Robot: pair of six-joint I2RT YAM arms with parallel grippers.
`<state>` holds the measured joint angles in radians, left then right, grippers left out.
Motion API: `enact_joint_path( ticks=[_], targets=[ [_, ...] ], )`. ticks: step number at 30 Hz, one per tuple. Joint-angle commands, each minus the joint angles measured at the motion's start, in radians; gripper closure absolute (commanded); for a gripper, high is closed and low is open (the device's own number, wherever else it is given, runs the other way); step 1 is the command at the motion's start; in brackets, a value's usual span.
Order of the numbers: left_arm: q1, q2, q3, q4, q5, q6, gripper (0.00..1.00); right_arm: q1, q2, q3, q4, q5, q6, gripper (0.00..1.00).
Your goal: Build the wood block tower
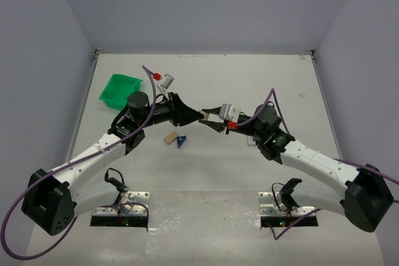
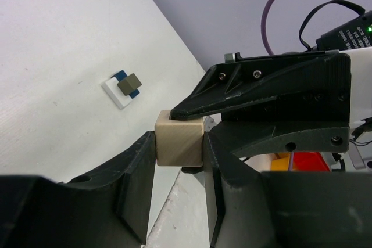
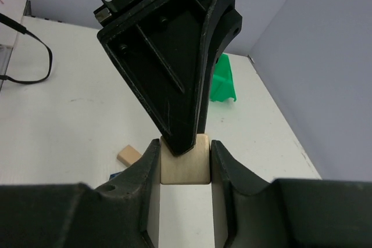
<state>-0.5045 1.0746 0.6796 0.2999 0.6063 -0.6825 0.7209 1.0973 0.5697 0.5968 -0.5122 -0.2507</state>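
Note:
A tan wooden cube (image 1: 204,115) hangs in mid-air between both grippers. My left gripper (image 1: 198,115) is shut on its sides, as the left wrist view (image 2: 179,149) shows, with the cube (image 2: 179,140) touching both fingers. My right gripper (image 1: 212,120) is shut on the same cube (image 3: 185,164) across the other faces, as the right wrist view (image 3: 185,155) shows. A flat tan block (image 1: 169,137) and a blue wedge (image 1: 181,141) lie on the table below. A dark grey block on a blue block (image 2: 129,83) sits on a white tile farther off.
A green plastic bin (image 1: 118,90) stands at the back left and also shows in the right wrist view (image 3: 224,79). The flat tan block (image 3: 129,155) lies just left of my right fingers. Grey walls close in the white table (image 1: 249,79).

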Motion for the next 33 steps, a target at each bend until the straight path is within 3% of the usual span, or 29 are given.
enact_joint_path(
  ticks=[1, 3, 5, 6, 10, 11, 18, 22, 29, 33],
  targets=[
    [-0.006, -0.024, 0.008, 0.036, -0.022, 0.017, 1.00, 0.007, 0.003, 0.036, 0.040, 0.046, -0.018, 0.78],
    [-0.006, -0.018, 0.012, 0.042, -0.007, 0.012, 1.00, 0.006, 0.007, 0.051, 0.022, 0.096, -0.022, 0.84],
    [-0.006, -0.016, 0.017, 0.044, -0.010, 0.012, 0.80, 0.006, 0.016, 0.071, -0.018, 0.119, -0.027, 0.91],
    [-0.005, -0.016, 0.020, 0.038, -0.016, 0.014, 0.70, 0.007, 0.021, 0.077, -0.044, 0.127, -0.029, 0.92],
    [-0.004, -0.022, 0.061, -0.041, -0.086, 0.051, 0.11, 0.004, 0.036, 0.145, -0.143, 0.166, -0.042, 0.96],
    [-0.003, -0.027, 0.076, -0.069, -0.115, 0.063, 0.00, 0.002, 0.044, 0.173, -0.174, 0.181, -0.050, 0.97],
    [-0.003, -0.059, 0.157, -0.199, -0.279, 0.141, 0.00, -0.076, 0.122, 0.375, -0.516, 0.145, -0.105, 1.00],
    [-0.003, -0.091, 0.162, -0.274, -0.434, 0.188, 0.00, -0.287, 0.113, 0.412, -0.710, -0.068, -0.166, 0.99],
    [-0.003, -0.068, 0.182, -0.563, -0.954, 0.140, 0.00, -0.541, 0.155, 0.545, -1.120, -0.275, -0.546, 0.97],
    [-0.002, 0.001, 0.204, -0.625, -1.071, 0.122, 0.00, -0.631, 0.253, 0.595, -1.382, -0.290, -0.772, 0.97]
  ],
)
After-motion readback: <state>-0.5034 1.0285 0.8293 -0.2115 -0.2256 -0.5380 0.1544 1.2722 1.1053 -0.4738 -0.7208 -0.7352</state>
